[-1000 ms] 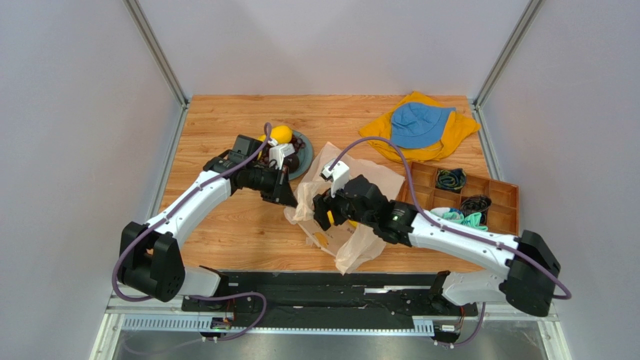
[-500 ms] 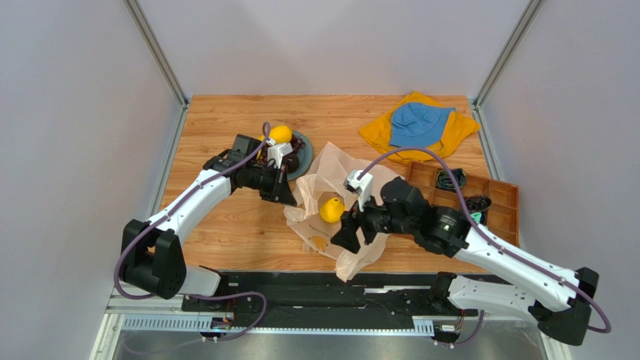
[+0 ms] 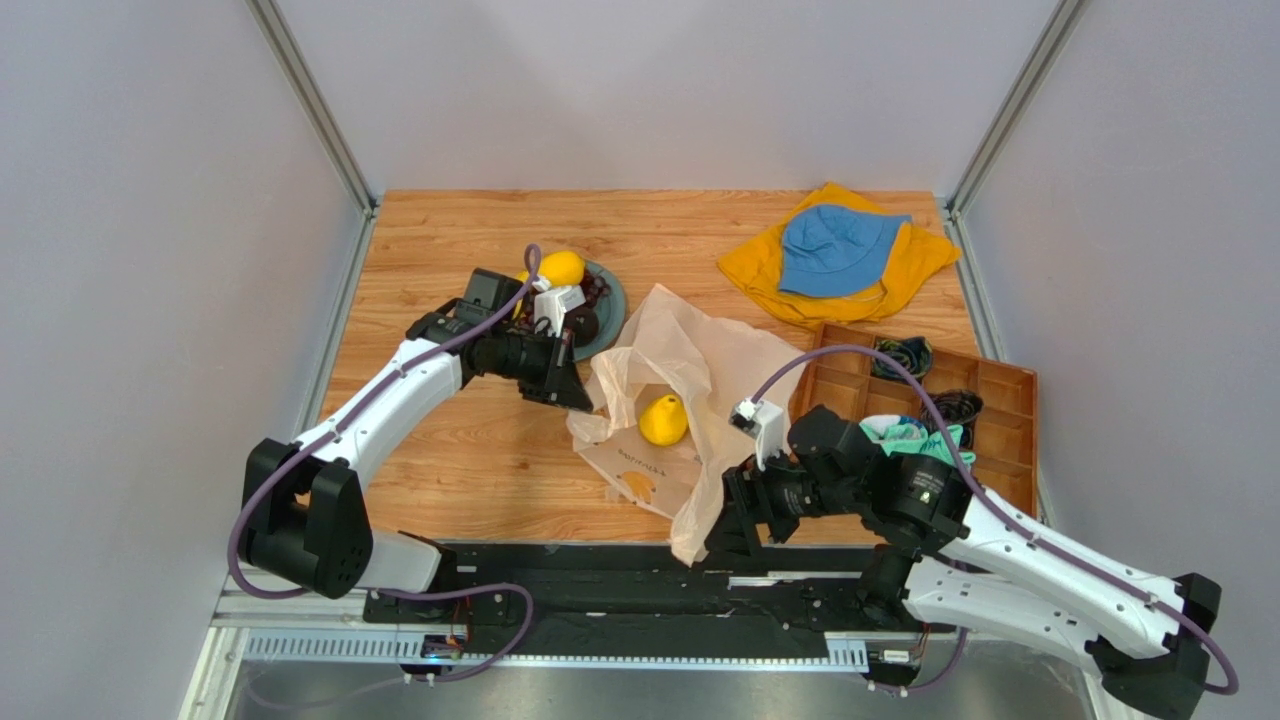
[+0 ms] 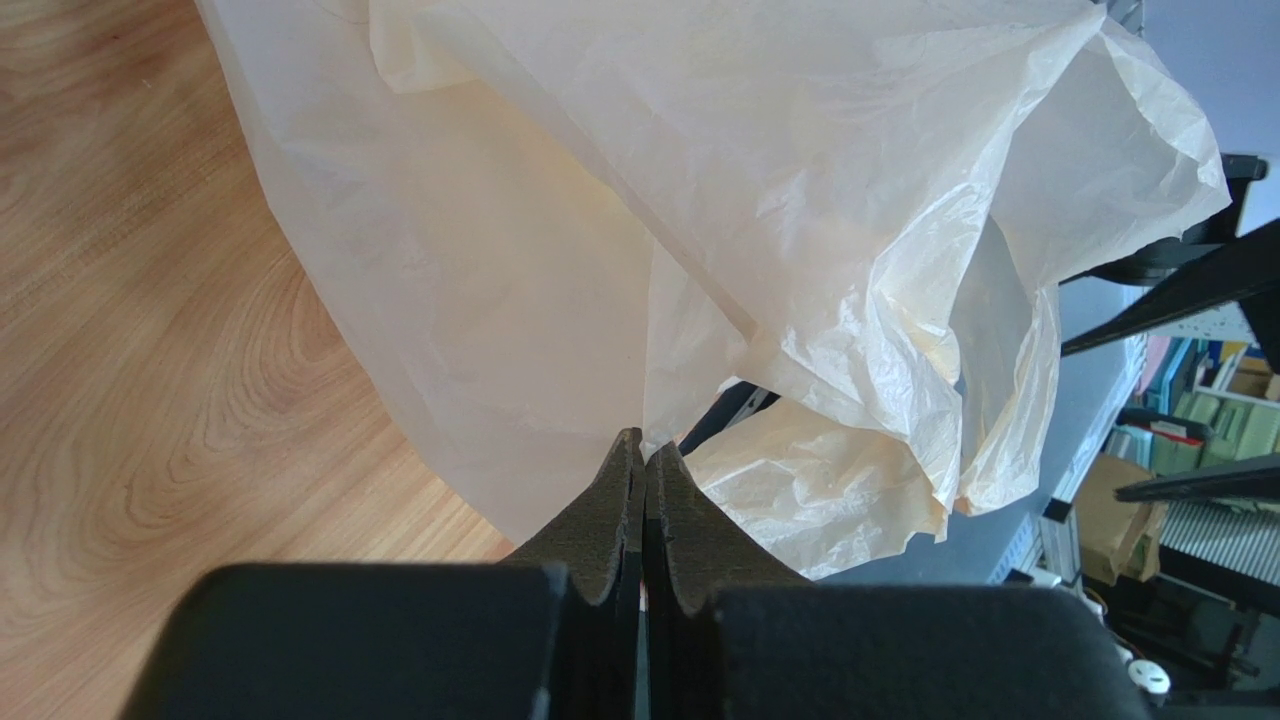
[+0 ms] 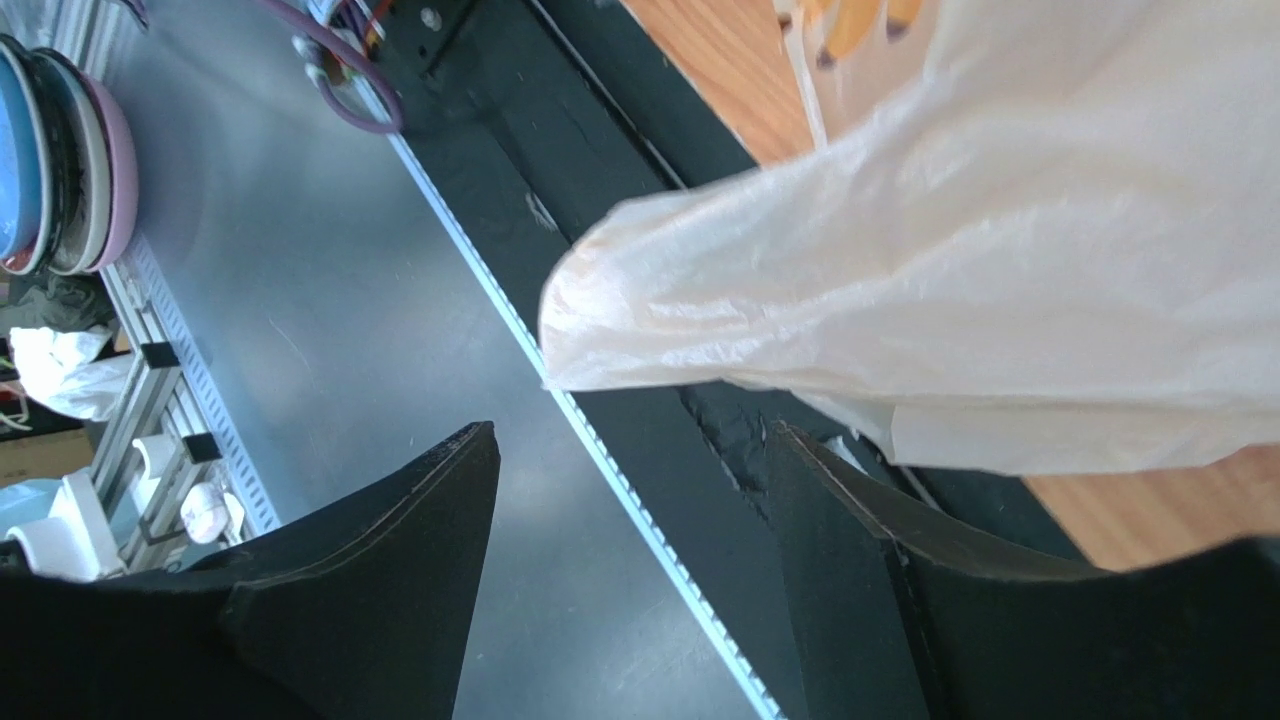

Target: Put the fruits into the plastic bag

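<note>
Top external: right gripper [image 3: 729,528] withdrew from plastic bag [image 3: 706,353], leaving yellow fruit [image 3: 663,419].

Bright even light, soft shadows, sharp.

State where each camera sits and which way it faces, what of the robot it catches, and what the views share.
Top external: above and behind the arms, facing down at the wooden table; shows both arms, bases at the bottom.
Left wrist: on the left arm, facing along the shut left fingers, which pinch the plastic bag.
Right wrist: on the right arm, facing down past the open right fingers at the black base rail at the table's near edge.
Shared: the plastic bag appears in all three views.
</note>
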Available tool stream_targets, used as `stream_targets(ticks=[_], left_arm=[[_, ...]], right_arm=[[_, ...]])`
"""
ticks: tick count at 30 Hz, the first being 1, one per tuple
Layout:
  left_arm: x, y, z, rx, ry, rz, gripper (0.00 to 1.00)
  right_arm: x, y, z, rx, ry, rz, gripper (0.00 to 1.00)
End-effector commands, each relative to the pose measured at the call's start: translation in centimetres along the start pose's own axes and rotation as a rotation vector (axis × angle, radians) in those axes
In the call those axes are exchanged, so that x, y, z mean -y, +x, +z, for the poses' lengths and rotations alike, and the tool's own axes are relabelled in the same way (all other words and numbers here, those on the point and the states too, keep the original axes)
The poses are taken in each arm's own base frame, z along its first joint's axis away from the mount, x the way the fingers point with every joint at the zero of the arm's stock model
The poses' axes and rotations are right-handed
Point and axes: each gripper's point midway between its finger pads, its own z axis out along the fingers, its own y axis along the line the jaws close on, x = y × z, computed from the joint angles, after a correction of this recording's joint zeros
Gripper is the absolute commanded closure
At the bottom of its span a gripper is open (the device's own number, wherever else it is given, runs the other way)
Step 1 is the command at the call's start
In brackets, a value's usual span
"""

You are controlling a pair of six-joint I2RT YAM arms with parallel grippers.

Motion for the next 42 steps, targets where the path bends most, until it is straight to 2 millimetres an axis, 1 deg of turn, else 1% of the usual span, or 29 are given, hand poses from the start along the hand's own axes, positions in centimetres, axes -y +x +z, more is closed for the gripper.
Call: stream_targets(ticks=[1, 2, 4, 5, 6, 8, 9, 11, 12, 13, 15, 16, 17, 18, 20, 21, 22, 23, 25, 26, 27, 28, 29, 31, 32, 33, 35, 40, 42], left_arm=[[0.1, -0.5, -0.3, 0.023, -0.004, 0.008, 1.00], [0.1, -0.5, -0.4, 0.024, -0.004, 0.008, 1.00], [0.1, -0.5, -0.3, 0.023, -0.004, 0.007, 1.00], [0.1, -0.5, -0.4, 0.024, -0.004, 0.008, 1.00], [0.1, -0.5, -0.4, 0.024, -0.006, 0.008, 1.00], [0.1, -0.4, -0.4, 0.022, -0.007, 0.006, 1.00], [0.1, -0.5, -0.3, 0.022, -0.006, 0.004, 1.00], [0.1, -0.4, -0.3, 0.022, -0.004, 0.006, 1.00], [0.1, -0.5, -0.3, 0.023, -0.003, 0.005, 1.00], [0.1, -0.4, -0.3, 0.020, -0.002, 0.003, 1.00], [0.1, -0.4, -0.3, 0.021, -0.001, 0.003, 1.00], [0.2, -0.4, -0.3, 0.022, -0.001, 0.004, 1.00], [0.2, -0.5, -0.4, 0.023, 0.000, 0.005, 1.00], [0.2, -0.4, -0.4, 0.021, 0.000, 0.003, 1.00], [0.3, -0.4, -0.4, 0.024, 0.002, 0.006, 1.00], [0.2, -0.4, -0.4, 0.023, 0.002, 0.003, 1.00], [0.2, -0.3, -0.4, 0.023, 0.002, 0.003, 1.00], [0.3, -0.4, -0.4, 0.024, 0.004, 0.004, 1.00], [0.3, -0.4, -0.4, 0.025, 0.004, 0.005, 1.00], [0.3, -0.4, -0.4, 0.025, 0.004, 0.005, 1.00], [0.4, -0.4, -0.5, 0.027, 0.004, 0.007, 1.00], [0.3, -0.3, -0.4, 0.025, 0.004, 0.005, 1.00], [0.4, -0.4, -0.5, 0.029, 0.004, 0.008, 1.00], [0.3, -0.4, -0.4, 0.027, 0.004, 0.007, 1.00], [0.4, -0.4, -0.5, 0.027, 0.004, 0.007, 1.00], [0.2, -0.3, -0.4, 0.024, 0.002, 0.004, 1.00], [0.2, -0.3, -0.4, 0.024, 0.002, 0.004, 1.00], [0.2, -0.3, -0.4, 0.024, 0.002, 0.004, 1.00], [0.2, -0.3, -0.3, 0.022, 0.003, 0.002, 1.00]], right_arm=[[-0.9, 0.4, 1.2, 0.003, -0.040, 0.088, 0.32], [-1.2, 0.5, 1.5, 0.003, -0.052, 0.087, 0.32], [-1.1, 0.6, 2.2, 0.005, -0.034, 0.102, 0.32], [-1.7, 0.6, 2.4, 0.012, -0.049, 0.088, 0.31], [-1.5, 0.4, 2.7, 0.029, -0.029, 0.086, 0.31], [-2.4, 0.5, 3.1, 0.047, -0.049, 0.082, 0.30], [-2.3, 0.2, 3.3, 0.068, -0.038, 0.081, 0.30], [-2.9, 0.4, 3.5, 0.078, -0.041, 0.068, 0.29], [-2.6, 0.2, 3.6, 0.101, -0.017, 0.061, 0.29], [-3.1, 0.5, 3.7, 0.096, -0.021, 0.040, 0.28], [-2.8, 0.0, 3.8, 0.137, 0.024, 0.016, 0.28], [-3.0, 0.4, 4.1, 0.125, 0.031, -0.004, 0.28], [-2.8, 0.6, 4.3, 0.120, 0.053, -0.012, 0.27], [-2.6, 0.3, 4.5, 0.132, 0.078, -0.017, 0.27], [-2.2, 0.9, 5.3, 0.104, 0.127, -0.034, 0.28], [-2.5, 0.7, 5.4, 0.111, 0.135, -0.041, 0.28], [-2.8, 1.3, 5.5, 0.098, 0.144, -0.061, 0.29], [-2.2, 1.0, 5.8, 0.123, 0.197, -0.072, 0.29], [-2.6, 1.2, 5.8, 0.126, 0.227, -0.105, 0.30], [-2.0, 0.7, 5.7, 0.161, 0.277, -0.116, 0.30], [-1.7, 0.8, 5.8, 0.162, 0.308, -0.128, 0.30], [-2.1, 0.7, 5.6, 0.167, 0.316, -0.150, 0.30], [-1.8, 0.2, 5.5, 0.199, 0.349, -0.165, 0.30], [-1.9, 0.1, 5.6, 0.205, 0.378, -0.207, 0.30], [-2.2, -0.6, 5.5, 0.230, 0.389, -0.214, 0.30], [-2.2, -0.4, 5.9, 0.219, 0.403, -0.248, 0.30], [-2.7, -0.6, 6.3, 0.221, 0.403, -0.274, 0.31], [-1.1, 0.1, 7.6, 0.175, 0.516, -0.347, 0.35], [-1.0, 0.0, 7.8, 0.180, 0.534, -0.362, 0.38]])
